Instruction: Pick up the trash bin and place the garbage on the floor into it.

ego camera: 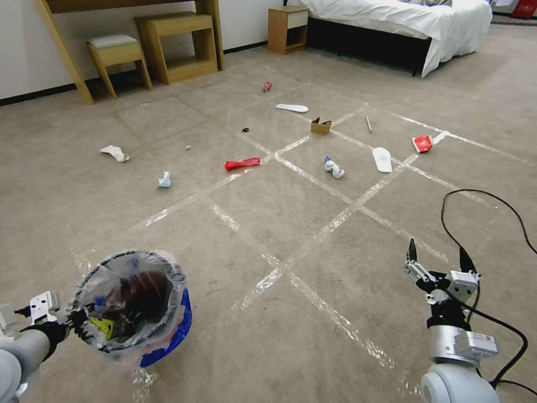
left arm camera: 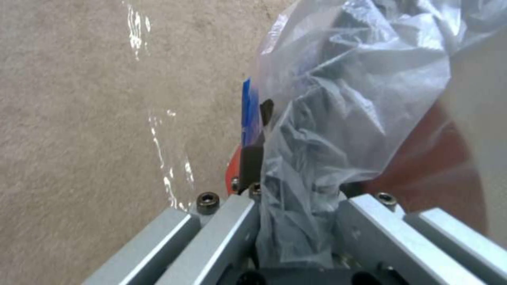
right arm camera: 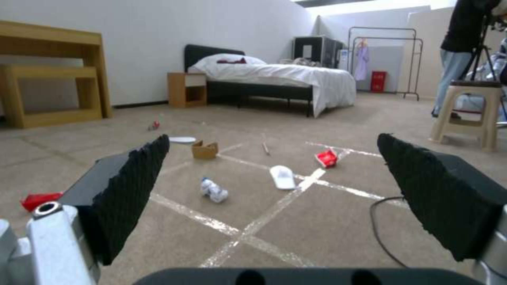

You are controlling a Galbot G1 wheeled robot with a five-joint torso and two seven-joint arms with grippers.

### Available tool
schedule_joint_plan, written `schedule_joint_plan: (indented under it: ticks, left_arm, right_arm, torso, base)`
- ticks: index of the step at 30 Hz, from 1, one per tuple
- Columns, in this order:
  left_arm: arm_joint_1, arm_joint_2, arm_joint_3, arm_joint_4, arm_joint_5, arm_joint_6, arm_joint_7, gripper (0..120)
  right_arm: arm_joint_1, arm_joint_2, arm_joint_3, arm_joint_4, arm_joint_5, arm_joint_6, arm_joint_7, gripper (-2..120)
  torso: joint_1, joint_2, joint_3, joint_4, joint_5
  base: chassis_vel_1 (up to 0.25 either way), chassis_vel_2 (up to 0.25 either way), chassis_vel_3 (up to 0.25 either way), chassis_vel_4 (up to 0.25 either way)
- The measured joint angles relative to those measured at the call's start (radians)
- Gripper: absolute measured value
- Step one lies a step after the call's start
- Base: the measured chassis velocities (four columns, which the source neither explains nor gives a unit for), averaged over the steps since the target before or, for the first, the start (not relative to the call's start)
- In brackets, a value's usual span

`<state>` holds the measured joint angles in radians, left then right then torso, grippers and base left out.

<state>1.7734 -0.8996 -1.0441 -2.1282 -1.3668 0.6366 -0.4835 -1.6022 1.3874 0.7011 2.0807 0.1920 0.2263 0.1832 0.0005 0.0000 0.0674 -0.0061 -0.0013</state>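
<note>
The trash bin (ego camera: 134, 302), dark with a clear bag and a blue patch, hangs at the lower left with my left gripper (ego camera: 78, 326) shut on its near rim. In the left wrist view the fingers (left arm camera: 232, 221) clamp the crinkled bag and rim (left arm camera: 317, 166). My right gripper (ego camera: 439, 258) is open and empty low at the right, facing the litter (right arm camera: 272, 146). Garbage lies ahead on the floor (ego camera: 291, 224): a red wrapper (ego camera: 242, 163), crumpled paper (ego camera: 334, 167), two white insoles (ego camera: 382, 159) (ego camera: 291, 107), a cardboard piece (ego camera: 320, 126), a stick (ego camera: 368, 124) and a red can (ego camera: 422, 144).
More scraps lie to the left (ego camera: 114, 153) (ego camera: 164, 179) and far back (ego camera: 267, 86). A wooden desk and stool (ego camera: 117, 53), a nightstand (ego camera: 287, 28) and a bed (ego camera: 403, 22) line the back. A black cable (ego camera: 481, 196) loops on the carpet near my right arm.
</note>
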Motion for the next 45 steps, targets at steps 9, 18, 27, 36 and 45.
schedule_joint_plan:
  ticks: [9, 18, 27, 36, 45]
  left_arm:
    - [0.0, 0.0, 0.007, 0.006, 0.007, -0.002, 0.003, 0]
    - [-0.008, 0.002, 0.017, 0.01, 0.012, -0.004, 0.004, 0]
    - [-0.005, -0.002, 0.017, 0.01, 0.016, -0.007, 0.004, 0]
    - [-0.008, 0.0, 0.017, 0.012, 0.017, -0.009, 0.005, 0]
    - [-0.019, 0.001, 0.032, 0.021, 0.022, -0.01, 0.007, 0]
  right_arm:
    - [-0.001, 0.0, -0.005, -0.003, -0.002, -0.001, -0.005, 100]
    - [-0.002, 0.002, -0.004, -0.002, -0.005, -0.002, -0.006, 100]
    - [-0.003, 0.005, -0.006, -0.002, -0.012, -0.002, -0.006, 100]
    - [-0.003, 0.009, -0.009, -0.002, -0.021, -0.003, -0.006, 100]
    - [-0.003, 0.013, -0.008, -0.004, -0.023, -0.003, -0.004, 100]
  torso:
    - [0.0, 0.0, 0.0, 0.0, -0.0001]
    - [0.0, 0.0, 0.0, -0.0001, 0.0]
    - [0.0, 0.0, 0.0, -0.0005, -0.0002]
    - [0.0, 0.0, 0.0, -0.0001, 0.0]
    - [0.0, 0.0, 0.0, 0.0, -0.0001]
  base:
    - [-0.076, 0.079, 0.074, -0.073]
    - [-0.118, 0.116, 0.113, -0.117]
    - [-0.173, 0.173, 0.164, -0.175]
    - [-0.19, 0.196, 0.196, -0.199]
    - [-0.207, 0.199, 0.199, -0.19]
